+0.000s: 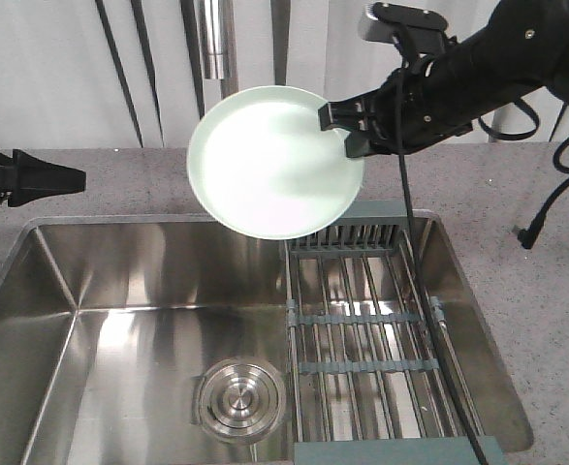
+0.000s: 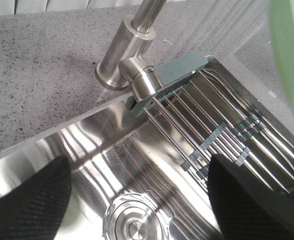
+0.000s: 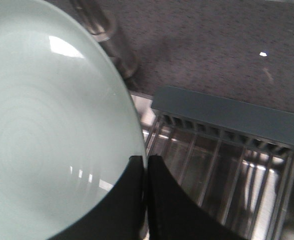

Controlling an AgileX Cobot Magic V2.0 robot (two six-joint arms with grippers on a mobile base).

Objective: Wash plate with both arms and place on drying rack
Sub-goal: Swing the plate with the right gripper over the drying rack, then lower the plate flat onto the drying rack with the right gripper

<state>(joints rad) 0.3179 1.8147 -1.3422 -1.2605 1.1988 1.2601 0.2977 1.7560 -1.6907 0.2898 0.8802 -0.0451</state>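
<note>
Right claw is clamped on the rim of the mint-green plate. It holds the plate tilted in the air over the steel sink, just below the tap. The plate's low edge hangs above the back end of the drying rack. Left claw is far off to the side, its fingers wide apart and holding nothing.

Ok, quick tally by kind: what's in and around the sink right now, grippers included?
plate: 1
drying rack: 1
faucet: 1
drain: 1
sink: 1
grippers: 2, left gripper and right gripper
Total: 7
</note>
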